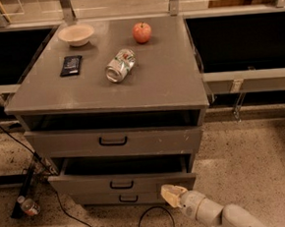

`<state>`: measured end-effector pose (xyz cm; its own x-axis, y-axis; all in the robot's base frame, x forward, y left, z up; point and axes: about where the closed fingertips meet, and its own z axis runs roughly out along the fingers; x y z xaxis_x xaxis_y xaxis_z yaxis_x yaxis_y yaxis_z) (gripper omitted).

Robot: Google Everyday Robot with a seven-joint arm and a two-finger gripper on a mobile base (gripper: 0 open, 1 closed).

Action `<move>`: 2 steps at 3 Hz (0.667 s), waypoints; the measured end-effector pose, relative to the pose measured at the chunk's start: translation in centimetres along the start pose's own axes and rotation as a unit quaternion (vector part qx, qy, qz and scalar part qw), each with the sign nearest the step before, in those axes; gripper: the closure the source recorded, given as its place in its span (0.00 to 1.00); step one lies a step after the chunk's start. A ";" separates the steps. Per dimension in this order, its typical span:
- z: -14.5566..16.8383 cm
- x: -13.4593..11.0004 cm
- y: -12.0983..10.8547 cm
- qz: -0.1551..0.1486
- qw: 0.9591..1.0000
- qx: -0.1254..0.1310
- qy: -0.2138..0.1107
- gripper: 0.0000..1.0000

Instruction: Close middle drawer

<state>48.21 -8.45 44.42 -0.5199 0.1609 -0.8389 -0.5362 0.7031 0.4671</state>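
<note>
1 gripper (171, 195) low right, just below right front corner of open middle drawer (84, 184), closed, any held object indiscernible

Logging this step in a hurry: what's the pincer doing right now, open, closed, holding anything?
Pincer: low at the right front of the pulled-out wide grey metal middle drawer; it is closed, but whether it is gripping anything cannot be told.
</note>
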 end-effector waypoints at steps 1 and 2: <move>0.0 0.0 0.0 0.000 1.000 0.000 0.000 1.00; 1.0 -0.2 -0.6 0.019 1.000 0.007 -0.013 1.00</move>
<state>49.35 -8.20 44.00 -0.5223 0.2062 -0.8274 -0.5063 0.7058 0.4955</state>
